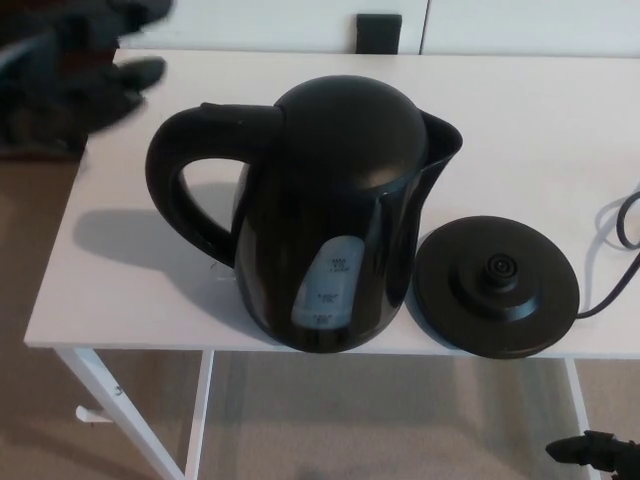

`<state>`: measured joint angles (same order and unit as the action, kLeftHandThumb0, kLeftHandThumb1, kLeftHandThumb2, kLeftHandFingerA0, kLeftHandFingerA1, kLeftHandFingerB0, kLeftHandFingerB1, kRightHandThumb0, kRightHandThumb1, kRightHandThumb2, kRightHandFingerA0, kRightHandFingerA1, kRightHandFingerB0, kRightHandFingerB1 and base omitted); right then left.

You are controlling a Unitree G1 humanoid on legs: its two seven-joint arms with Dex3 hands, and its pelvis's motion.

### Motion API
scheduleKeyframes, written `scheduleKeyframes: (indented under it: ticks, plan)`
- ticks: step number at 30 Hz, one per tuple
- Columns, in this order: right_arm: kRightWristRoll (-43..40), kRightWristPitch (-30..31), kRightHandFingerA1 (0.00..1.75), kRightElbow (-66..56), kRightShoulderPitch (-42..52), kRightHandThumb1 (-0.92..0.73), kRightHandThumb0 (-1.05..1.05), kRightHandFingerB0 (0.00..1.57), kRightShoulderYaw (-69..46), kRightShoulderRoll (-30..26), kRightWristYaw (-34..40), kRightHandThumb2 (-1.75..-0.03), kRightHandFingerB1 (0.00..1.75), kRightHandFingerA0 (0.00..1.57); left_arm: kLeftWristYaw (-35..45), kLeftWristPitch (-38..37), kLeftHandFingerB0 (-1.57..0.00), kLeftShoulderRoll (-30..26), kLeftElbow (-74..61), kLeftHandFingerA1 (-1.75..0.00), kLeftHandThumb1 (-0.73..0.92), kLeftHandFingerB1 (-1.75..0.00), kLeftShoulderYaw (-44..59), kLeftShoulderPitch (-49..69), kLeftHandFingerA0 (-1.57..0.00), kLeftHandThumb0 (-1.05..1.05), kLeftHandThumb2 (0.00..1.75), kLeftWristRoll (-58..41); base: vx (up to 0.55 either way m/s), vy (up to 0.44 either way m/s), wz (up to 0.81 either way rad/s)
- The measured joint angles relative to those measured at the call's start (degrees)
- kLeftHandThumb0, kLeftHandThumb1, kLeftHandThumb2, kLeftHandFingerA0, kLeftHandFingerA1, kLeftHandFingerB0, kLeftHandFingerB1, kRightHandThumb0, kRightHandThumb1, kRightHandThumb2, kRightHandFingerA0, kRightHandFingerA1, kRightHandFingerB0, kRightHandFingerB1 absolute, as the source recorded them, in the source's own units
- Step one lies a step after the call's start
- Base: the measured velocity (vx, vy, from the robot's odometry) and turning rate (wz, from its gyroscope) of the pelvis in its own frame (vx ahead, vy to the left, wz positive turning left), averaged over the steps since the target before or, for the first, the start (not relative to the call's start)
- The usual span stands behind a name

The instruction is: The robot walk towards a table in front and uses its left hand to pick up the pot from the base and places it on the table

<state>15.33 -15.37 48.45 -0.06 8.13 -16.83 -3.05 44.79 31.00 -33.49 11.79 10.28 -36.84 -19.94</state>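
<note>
A black electric pot (pixel 335 215) stands upright on the white table (pixel 120 290), near its front edge. Its handle (pixel 185 170) points to the picture's left. The round black base (pixel 497 285) lies bare on the table just right of the pot, touching or nearly touching its lower side. My left hand (pixel 75 85) is a blurred black shape at the top left, above the table's left edge and apart from the handle; its fingers look spread and hold nothing. A black tip of my right hand (pixel 595 452) shows at the bottom right, below the table.
A black cord (pixel 620 250) runs from the base off to the right edge. A small black object (pixel 378 32) sits at the back of the table against the white wall. White table legs (pixel 120 410) stand on beige floor below.
</note>
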Motion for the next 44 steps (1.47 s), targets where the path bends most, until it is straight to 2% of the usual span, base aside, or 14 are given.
scheduleKeyframes:
  ticks: [11,14,15,17,19,20,25,26,28,29,30,32,34,44]
  plan:
    - [0.07,0.1,0.48,0.12,0.94,-0.64,-0.33,0.5,0.27,-0.31,-0.53,-0.58,0.41,0.6,7.63,-1.66,0.0,-8.77,9.71,0.0,0.53,0.0,22.98,12.17,0.0,-0.96,0.61,-7.41,0.0,0.0,0.0]
    - [0.05,0.08,0.41,0.17,1.27,-0.67,-0.42,0.44,0.21,-0.31,-0.53,-0.59,0.38,0.48,8.27,-2.07,0.0,-8.2,11.02,-0.01,0.7,0.0,25.93,17.77,0.0,-0.89,0.98,-7.99,0.0,0.0,0.0]
    - [0.02,0.06,0.56,0.37,1.48,-0.58,-0.56,0.25,0.1,-0.3,-0.53,-0.95,0.47,0.4,8.58,-2.78,0.0,-7.17,11.97,-0.05,0.92,-0.02,27.08,21.49,0.0,-0.98,1.2,-8.15,0.0,0.0,0.0]
    - [-0.04,0.02,0.56,0.54,1.65,-0.61,-0.61,0.18,-0.12,-0.28,-0.52,-0.99,0.45,0.37,8.84,-3.88,0.0,-5.52,13.28,-0.04,0.91,0.0,27.35,25.86,0.0,-0.96,1.17,-8.11,0.0,0.0,0.0]
    - [-0.26,-0.08,0.37,0.82,2.13,-0.81,-0.67,0.3,-1.03,-0.03,-0.51,-0.65,0.32,0.38,8.72,-6.13,0.0,-1.71,16.7,0.0,0.92,0.0,26.3,32.58,0.0,-0.8,0.77,-7.42,0.0,0.0,0.0]
    - [-0.33,-0.12,0.35,0.92,2.36,-0.85,-0.72,0.24,-1.31,0.08,-0.5,-0.66,0.3,0.32,8.57,-6.77,0.0,-0.52,17.97,-0.02,0.84,0.0,25.83,34.31,0.0,-0.97,1.13,-7.15,0.0,0.0,0.0]
    - [-0.93,-0.55,0.31,1.73,4.35,-0.86,-0.75,0.17,-2.69,1.13,-0.47,-0.66,0.27,0.23,6.01,-10.99,0.0,5.33,26.22,-0.02,0.9,0.0,21.33,41.65,0.0,-0.98,1.17,-4.54,0.0,0.0,0.0]
    - [-1.05,-0.67,0.47,1.85,4.72,-0.49,-0.36,0.0,-2.9,1.22,-0.47,-1.07,0.47,0.0,5.47,-11.63,0.0,6.09,27.4,-0.02,0.91,0.0,20.4,42.42,0.0,-0.98,1.2,-3.92,0.0,0.0,0.0]
    - [-1.34,-0.97,0.47,2.21,5.61,-0.48,-0.37,0.0,-3.5,1.38,-0.47,-1.07,0.47,0.0,3.94,-13.47,0.0,7.68,29.91,-0.05,0.88,-0.03,17.77,44.14,0.0,-0.95,1.18,-2.51,0.0,0.0,0.0]
    - [-1.48,-1.14,0.3,2.39,6.12,-0.86,-0.75,0.12,-3.84,1.41,-0.47,-0.66,0.26,0.17,3.19,-14.42,0.0,8.42,30.97,0.0,0.92,0.0,16.52,44.87,0.0,-0.84,0.75,-1.76,0.0,0.0,0.0]
    - [-1.65,-1.29,0.3,2.62,6.59,-0.86,-0.75,0.12,-4.19,1.44,-0.47,-0.66,0.26,0.17,2.38,-15.38,0.0,9.14,32.03,0.0,0.92,0.0,15.1,45.6,0.0,-0.84,0.75,-0.96,0.0,0.0,0.0]
    - [-2.0,-1.6,0.43,2.88,7.39,-0.7,-0.76,0.01,-4.7,1.52,-0.47,-1.05,0.33,0.07,1.05,-17.11,0.0,10.0,33.72,-0.04,0.84,-0.03,12.92,46.79,0.0,-0.98,1.2,0.27,0.0,0.0,0.0]
    - [-2.34,-1.93,0.28,3.09,8.18,-0.89,-0.77,0.1,-5.29,1.67,-0.48,-0.68,0.23,0.13,-0.37,-18.93,0.0,10.89,34.99,-0.02,0.86,-0.02,10.49,47.91,0.0,-0.99,1.21,1.74,0.0,0.0,0.0]
    - [-3.83,-3.33,0.28,3.83,9.53,-0.89,-0.78,0.1,-7.62,2.27,-0.62,-0.68,0.23,0.13,-7.54,-27.68,0.0,13.14,36.82,-0.05,0.91,-0.04,-0.69,51.91,0.0,-0.94,1.22,8.45,0.0,0.0,0.0]
